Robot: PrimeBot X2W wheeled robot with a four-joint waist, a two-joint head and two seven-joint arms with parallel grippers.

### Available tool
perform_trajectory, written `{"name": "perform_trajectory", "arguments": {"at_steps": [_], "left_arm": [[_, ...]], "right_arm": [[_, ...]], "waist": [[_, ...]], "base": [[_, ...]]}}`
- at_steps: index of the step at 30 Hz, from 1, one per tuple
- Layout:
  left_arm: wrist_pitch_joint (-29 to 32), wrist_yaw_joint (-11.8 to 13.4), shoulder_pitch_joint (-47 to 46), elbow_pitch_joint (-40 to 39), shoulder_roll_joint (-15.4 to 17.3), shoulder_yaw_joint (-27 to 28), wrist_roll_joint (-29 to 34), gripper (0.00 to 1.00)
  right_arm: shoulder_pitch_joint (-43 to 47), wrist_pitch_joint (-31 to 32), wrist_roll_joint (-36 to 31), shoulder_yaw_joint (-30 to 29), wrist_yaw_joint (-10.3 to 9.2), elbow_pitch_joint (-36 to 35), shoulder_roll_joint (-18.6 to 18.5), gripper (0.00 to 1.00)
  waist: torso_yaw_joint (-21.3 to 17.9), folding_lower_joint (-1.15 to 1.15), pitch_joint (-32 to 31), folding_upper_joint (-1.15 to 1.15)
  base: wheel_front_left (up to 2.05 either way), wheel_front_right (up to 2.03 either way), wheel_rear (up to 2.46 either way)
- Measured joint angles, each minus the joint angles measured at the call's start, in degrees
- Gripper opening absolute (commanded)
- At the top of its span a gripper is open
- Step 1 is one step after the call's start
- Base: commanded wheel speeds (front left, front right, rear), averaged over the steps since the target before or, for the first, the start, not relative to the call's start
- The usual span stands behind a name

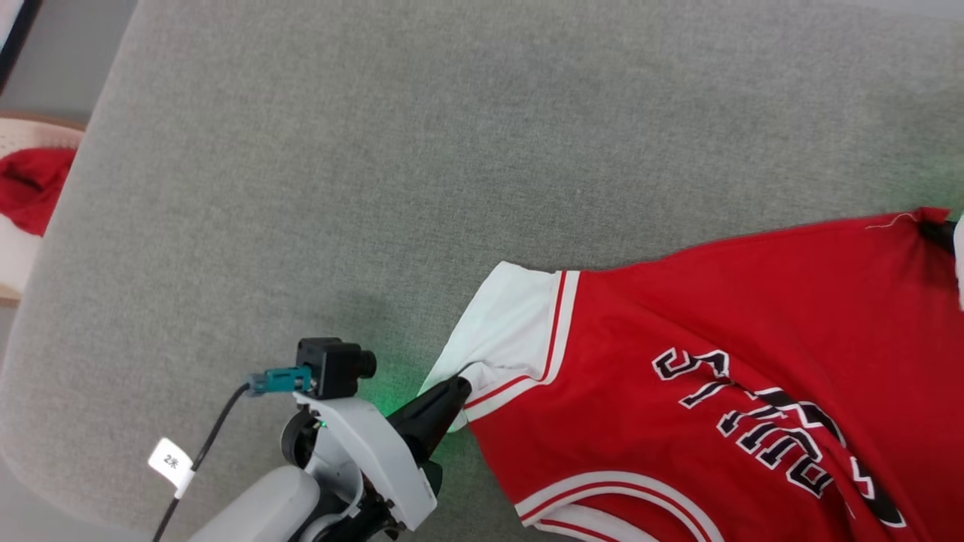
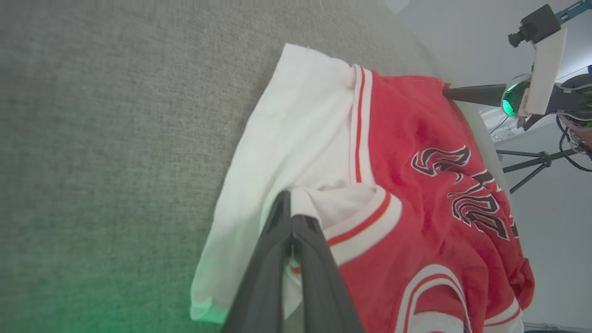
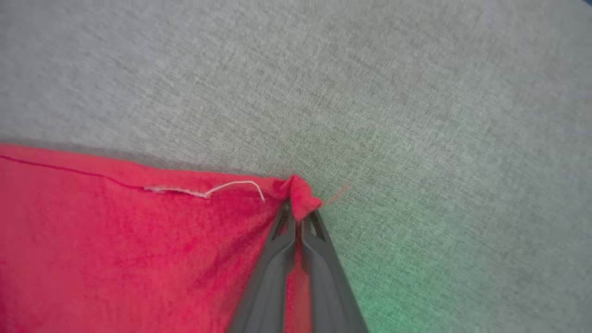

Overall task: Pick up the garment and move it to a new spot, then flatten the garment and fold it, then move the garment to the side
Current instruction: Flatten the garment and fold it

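Across the nubbly grey fabric surface [image 1: 376, 188] lies the soft red-and-white garment [image 1: 715, 301].

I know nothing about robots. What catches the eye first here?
A red jersey lies spread on the right of a grey fabric surface. The left gripper pinches its white sleeve, and the right gripper pinches a red corner. Far left, more red cloth shows.

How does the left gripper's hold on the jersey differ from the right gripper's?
The left gripper pinches the jersey by its white sleeve beside the striped trim; the right gripper pinches a red corner by a loose white thread. The left gripper's fabric folds over; the right gripper's bunches into a small nub past its tips. Both are shut on the jersey, over the grey surface.
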Motion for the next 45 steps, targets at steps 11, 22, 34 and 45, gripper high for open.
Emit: {"name": "perform_trajectory", "arguments": {"at_steps": [11, 22, 34, 45], "left_arm": [[-0.01, -2.86, -11.35, 3.90, 0.13, 6.05, -3.74, 0.00], [0.33, -3.99, -43.52, 21.78, -1.60, 10.15, -0.22, 0.00], [-13.77, -3.86, -78.25, 45.23, -7.03, 16.97, 5.12, 0.00], [-12.56, -4.14, -73.40, 43.94, -10.02, 14.66, -2.02, 0.00]], "right_arm": [[-4.87, -16.60, 2.82, -7.70, 0.18, 10.20, 6.17, 0.00], [-26.47, -30.09, -2.54, -18.27, 0.18, 21.19, 12.59, 0.00], [-50.25, -39.90, -7.87, -25.48, 0.24, 31.20, 18.80, 0.00], [-47.66, -40.79, -7.12, -21.47, 0.23, 33.43, 18.60, 0.00]], "waist": [[-2.62, 0.00, -3.80, 0.00], [-6.34, 0.00, 0.39, 0.00], [-11.00, 0.00, 8.51, 0.00], [-11.50, 0.00, 10.10, 0.00]], "base": [[0.00, 0.00, 0.00], [0.00, 0.00, 0.00], [0.00, 0.00, 0.00], [0.00, 0.00, 0.00]]}}
